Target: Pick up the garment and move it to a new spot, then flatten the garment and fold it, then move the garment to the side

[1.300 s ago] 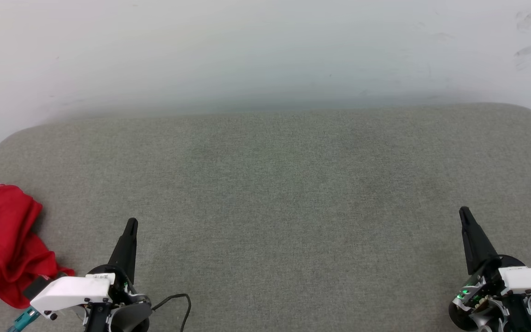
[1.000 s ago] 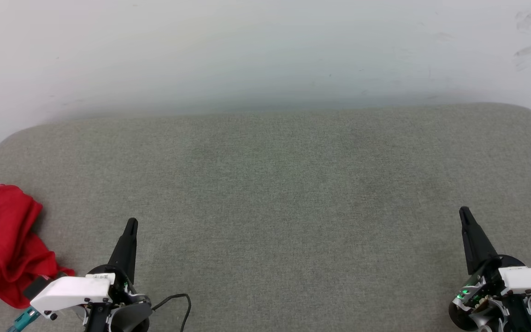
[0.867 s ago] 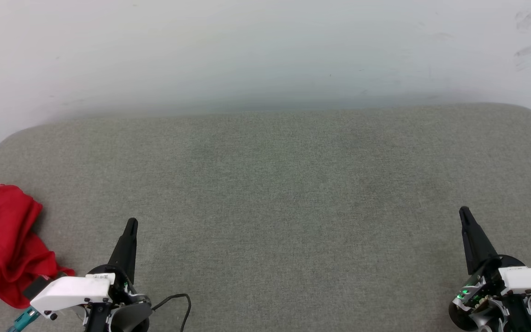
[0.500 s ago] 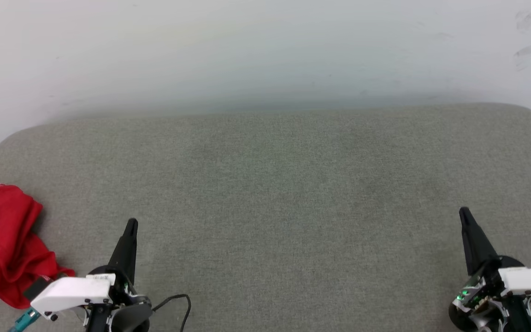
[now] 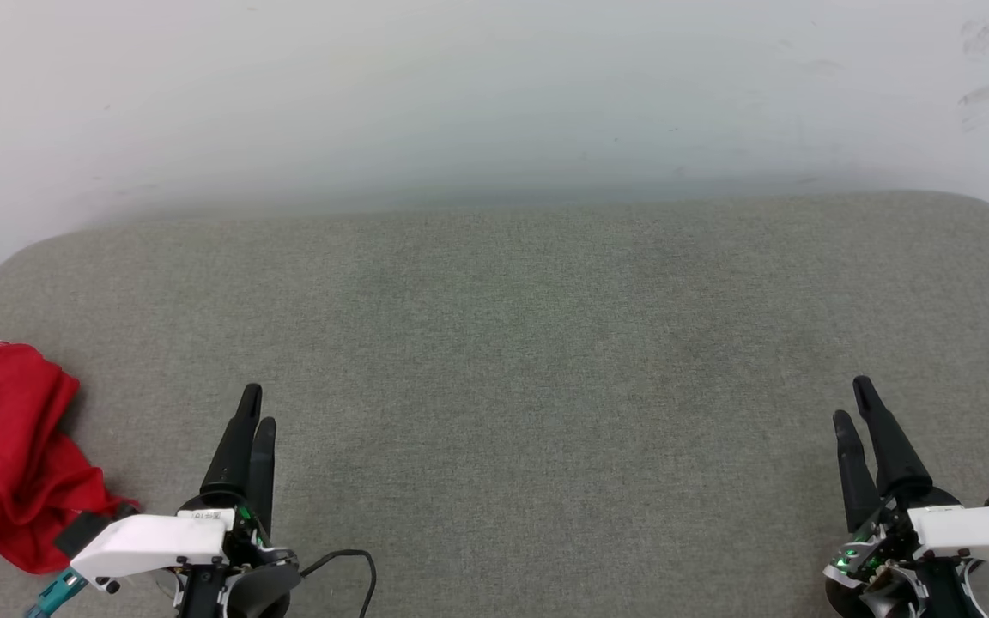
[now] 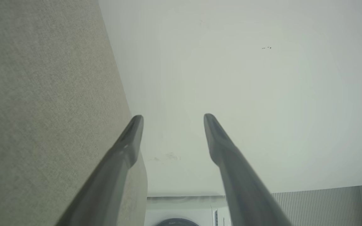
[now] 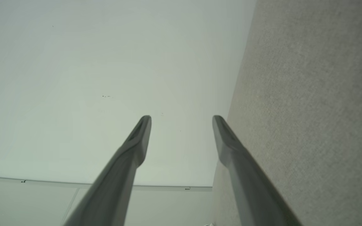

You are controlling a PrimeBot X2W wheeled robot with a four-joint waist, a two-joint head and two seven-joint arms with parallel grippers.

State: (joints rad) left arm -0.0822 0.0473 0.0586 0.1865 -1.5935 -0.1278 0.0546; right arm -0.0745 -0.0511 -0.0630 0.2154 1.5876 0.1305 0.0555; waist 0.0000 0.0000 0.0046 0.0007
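Observation:
The garment point(image 5: 5, 451), red with a bit of white, lies crumpled at the left edge of the grey cushion in the head view. My left gripper point(image 5: 257, 408) stands open to its right, above the cushion's front part, holding nothing. In the left wrist view the left gripper point(image 6: 172, 117) shows a wide gap between its two fingers. My right gripper point(image 5: 852, 399) is open at the lower right, far from the garment. Its fingers are spread in the right wrist view too, where the right gripper point(image 7: 182, 118) points toward the pale wall.
A broad grey fabric cushion point(image 5: 512, 343) spreads across the head view, with a white wall point(image 5: 494, 94) behind it. A black cable point(image 5: 348, 571) curls beside the left wrist. A washing machine front point(image 6: 181, 216) shows low in the left wrist view.
Both grippers have opened from shut; each now shows two separate fingers. Both have also shifted slightly forward. The garment has not moved.

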